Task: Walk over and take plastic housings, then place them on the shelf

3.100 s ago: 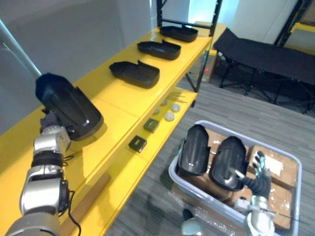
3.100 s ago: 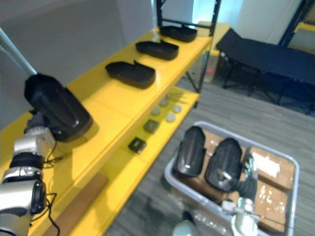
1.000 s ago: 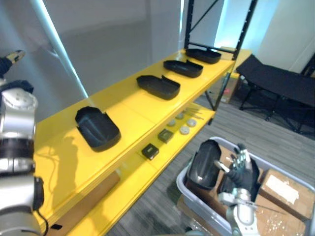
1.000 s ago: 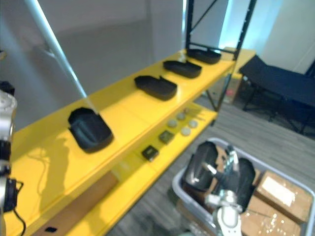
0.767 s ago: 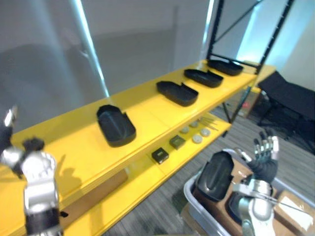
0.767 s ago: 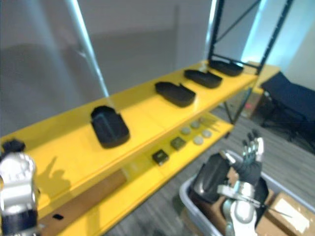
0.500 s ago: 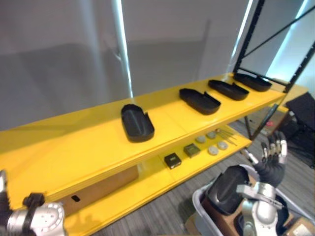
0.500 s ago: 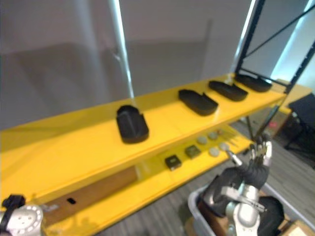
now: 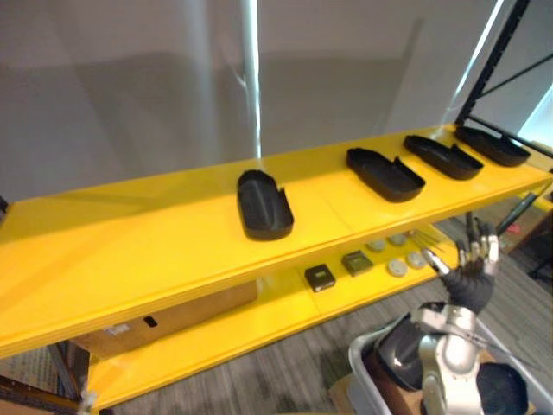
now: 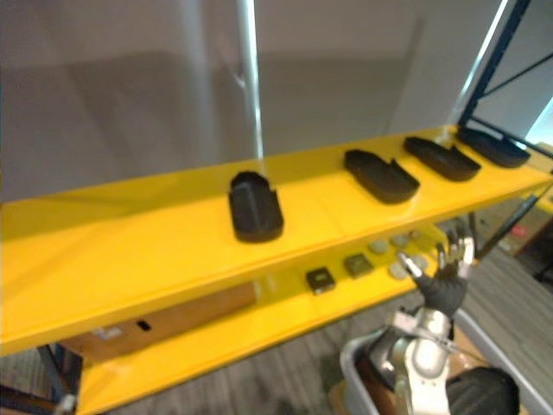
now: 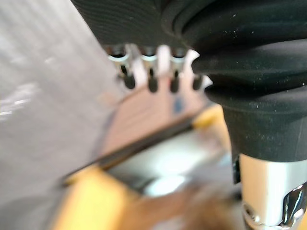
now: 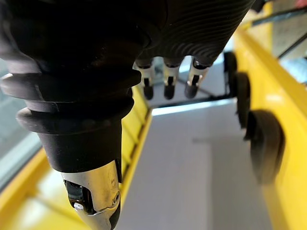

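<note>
As the shelf (image 9: 130,251) is seen by the left eye: four plastic housings (image 9: 263,205) are laid in a row on its upper level.
Right eye: right hand (image 10: 442,281) is raised over a grey bin (image 10: 352,356), fingers spread, nothing held.
Left wrist: left hand (image 11: 139,28) is shown with fingers straight, empty.
Right wrist: the plastic housings are seen past straight fingers.

Silver robot hand (image 9: 473,270), dark ribbed cover (image 12: 206,19)

Top shelf (image 9: 130,259): yellow, four black plastic housings (image 9: 263,204) in a row along it, well apart.
Lower shelf (image 9: 268,322): yellow, two dark square parts (image 9: 320,277), pale discs (image 9: 397,267), cardboard box (image 9: 173,316) at left.
</note>
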Controlling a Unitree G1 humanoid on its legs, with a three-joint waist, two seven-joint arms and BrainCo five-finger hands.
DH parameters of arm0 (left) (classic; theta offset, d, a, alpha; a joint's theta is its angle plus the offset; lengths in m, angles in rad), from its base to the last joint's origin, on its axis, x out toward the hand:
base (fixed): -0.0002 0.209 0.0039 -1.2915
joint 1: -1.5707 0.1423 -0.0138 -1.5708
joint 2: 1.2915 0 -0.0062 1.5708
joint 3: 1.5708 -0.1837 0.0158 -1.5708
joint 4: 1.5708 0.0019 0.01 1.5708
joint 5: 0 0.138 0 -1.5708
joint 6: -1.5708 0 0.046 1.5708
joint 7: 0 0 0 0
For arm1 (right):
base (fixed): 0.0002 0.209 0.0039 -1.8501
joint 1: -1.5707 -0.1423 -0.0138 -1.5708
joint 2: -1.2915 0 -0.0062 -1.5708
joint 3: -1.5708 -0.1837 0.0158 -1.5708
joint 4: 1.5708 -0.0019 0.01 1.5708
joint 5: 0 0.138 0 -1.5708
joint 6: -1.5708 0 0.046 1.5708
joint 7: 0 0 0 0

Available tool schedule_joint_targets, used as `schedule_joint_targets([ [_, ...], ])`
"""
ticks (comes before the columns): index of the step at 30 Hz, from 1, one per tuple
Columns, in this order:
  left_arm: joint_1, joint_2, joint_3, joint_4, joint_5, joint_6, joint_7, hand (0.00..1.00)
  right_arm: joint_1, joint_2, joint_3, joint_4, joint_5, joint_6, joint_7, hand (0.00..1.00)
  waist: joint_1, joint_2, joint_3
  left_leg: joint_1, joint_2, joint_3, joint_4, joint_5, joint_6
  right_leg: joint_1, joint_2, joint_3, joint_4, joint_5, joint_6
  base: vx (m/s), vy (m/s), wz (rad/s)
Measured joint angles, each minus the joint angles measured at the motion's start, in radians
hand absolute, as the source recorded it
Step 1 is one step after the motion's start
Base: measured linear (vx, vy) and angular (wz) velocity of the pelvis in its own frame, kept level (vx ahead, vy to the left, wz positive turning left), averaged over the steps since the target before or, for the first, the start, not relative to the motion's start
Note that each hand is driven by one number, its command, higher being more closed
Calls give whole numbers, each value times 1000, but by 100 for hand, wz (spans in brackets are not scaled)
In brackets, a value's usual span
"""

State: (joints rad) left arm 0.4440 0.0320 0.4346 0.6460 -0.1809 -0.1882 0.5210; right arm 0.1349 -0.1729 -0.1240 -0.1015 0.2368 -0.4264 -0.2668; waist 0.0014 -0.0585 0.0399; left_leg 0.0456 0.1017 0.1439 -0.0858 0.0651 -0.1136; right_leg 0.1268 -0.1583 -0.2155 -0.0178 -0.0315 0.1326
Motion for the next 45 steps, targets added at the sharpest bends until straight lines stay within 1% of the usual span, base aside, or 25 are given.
schedule_joint_targets([
  [1,0,0,-12,56,-38,-7,-67,0,-17,-5,0,0,8,0,24,0,4,1,1,2,-3,0,3,-1,0,0,-3,0,5,-1,2,72,3,1],
  [2,-1,1,-18,79,-52,-9,-102,0,-26,-9,1,0,9,0,38,0,6,2,2,4,-5,0,4,-1,0,2,-6,0,7,-3,5,90,7,6],
  [3,-11,0,-30,132,-65,-14,-165,0,-56,-26,7,0,25,-1,74,0,11,11,11,9,-10,-1,4,-3,2,9,-10,-1,6,-5,7,60,7,6],
  [4,-19,2,-45,154,-90,-14,-195,0,-81,-37,14,0,26,-2,88,0,12,10,21,16,-13,-2,4,-4,3,16,-13,-3,7,-6,9,43,6,3],
  [5,-24,2,-55,167,-99,-14,-216,0,-98,-44,22,0,26,-2,100,0,13,17,29,18,-13,-1,4,-5,4,17,-14,-2,7,-7,9,0,0,0],
  [7,-42,2,-90,213,-128,-3,-293,0,-152,-62,61,1,39,-6,151,0,16,39,53,21,-15,-2,3,-6,4,19,-15,-2,8,-7,10,0,0,0],
  [8,-45,3,-96,224,-129,0,-308,0,-161,-63,71,1,57,-6,168,0,17,40,56,21,-15,-4,3,-6,4,20,-15,-3,8,-8,10,-11,-8,4],
  [9,-53,3,-105,246,-129,16,-333,0,-172,-64,84,3,80,-6,199,0,19,44,58,22,-15,-10,3,-6,4,24,-15,-6,8,-9,11,-4,-7,4],
  [10,-113,47,-173,321,-136,18,-369,0,-336,-64,198,75,84,-5,289,0,38,21,72,25,-18,-28,-1,-4,3,42,-16,-27,5,-11,11,0,0,0],
  [16,-114,47,-177,321,-135,18,-369,0,-335,-64,195,74,84,-5,286,0,37,23,81,24,-18,-29,0,-4,3,41,-16,-28,8,-11,12,0,0,0],
  [19,-135,46,-195,318,-133,19,-363,0,-335,-64,150,62,84,4,262,0,37,24,112,7,-14,-29,4,7,4,21,-17,-30,36,-13,9,-18,1,5],
  [21,-157,42,-218,318,-124,31,-340,0,-336,-64,101,17,84,32,225,0,35,28,169,-9,-16,-31,4,8,8,-4,-25,-29,81,-26,8,-104,15,9],
  [22,-162,42,-219,318,-123,37,-334,0,-337,-64,88,5,83,40,216,0,32,28,180,-16,-16,-29,5,7,10,-18,-31,-29,100,-32,10,-130,23,18],
  [23,-175,43,-220,318,-122,42,-325,0,-339,-64,68,-16,83,43,202,0,24,28,205,-38,-13,-24,30,3,13,-33,-37,-31,130,-43,8,-142,34,21],
  [25,-224,51,-222,318,-114,50,-297,0,-381,-65,44,-58,79,59,171,0,14,28,281,-118,-8,-20,151,-40,27,-80,-52,-32,200,-64,5,-150,47,19],
  [27,-265,61,-249,319,-114,55,-281,0,-406,-65,44,-79,63,74,162,0,12,41,317,-154,-5,-22,201,-53,33,-94,-54,-36,219,-69,5,-115,27,14],
  [29,-297,77,-280,317,-118,56,-276,0,-420,-65,60,-82,62,84,164,0,13,48,332,-154,-8,-12,200,-53,33,-93,-56,-38,220,-76,0,-60,19,10],
  [30,-309,85,-293,316,-119,56,-275,0,-427,-65,71,-85,61,88,169,0,14,49,333,-153,-7,2,199,-53,34,-93,-60,-40,223,-85,5,7,3,9],
  [34,-330,87,-329,312,-118,56,-275,0,-450,-65,79,-95,42,88,197,0,12,51,334,-152,-18,-11,195,-41,34,-93,-69,-52,237,-102,0,54,-7,14],
  [35,-333,87,-340,310,-118,57,-276,0,-463,-65,95,-95,42,90,213,0,7,51,334,-153,-20,-26,194,-35,31,-93,-69,-60,240,-103,-2,93,-24,25],
  [37,-336,88,-350,310,-114,58,-276,0,-483,-65,128,-95,42,108,248,0,10,51,334,-150,-20,-34,186,-31,28,-91,-67,-60,249,-113,-6,91,-34,24],
  [38,-336,88,-351,311,-113,59,-276,0,-504,-65,157,-94,42,124,272,0,10,51,334,-150,-22,-41,183,-30,28,-90,-67,-60,259,-124,-8,65,-39,21],
  [40,-336,88,-361,311,-112,60,-277,0,-537,-65,217,-93,42,136,299,0,14,53,335,-149,-20,-47,182,-28,24,-88,-65,-60,265,-132,-12,51,-40,16],
  [42,-336,88,-370,316,-89,66,-277,0,-585,-60,305,-77,43,167,332,0,19,62,339,-141,-17,-48,180,-28,24,-81,-63,-60,270,-135,-17,24,-25,4],
  [45,-333,86,-384,322,-77,67,-282,0,-616,-18,391,-16,45,192,347,0,30,74,338,-116,-19,-47,157,-19,20,-68,-63,-59,270,-140,-23,0,0,0],
])
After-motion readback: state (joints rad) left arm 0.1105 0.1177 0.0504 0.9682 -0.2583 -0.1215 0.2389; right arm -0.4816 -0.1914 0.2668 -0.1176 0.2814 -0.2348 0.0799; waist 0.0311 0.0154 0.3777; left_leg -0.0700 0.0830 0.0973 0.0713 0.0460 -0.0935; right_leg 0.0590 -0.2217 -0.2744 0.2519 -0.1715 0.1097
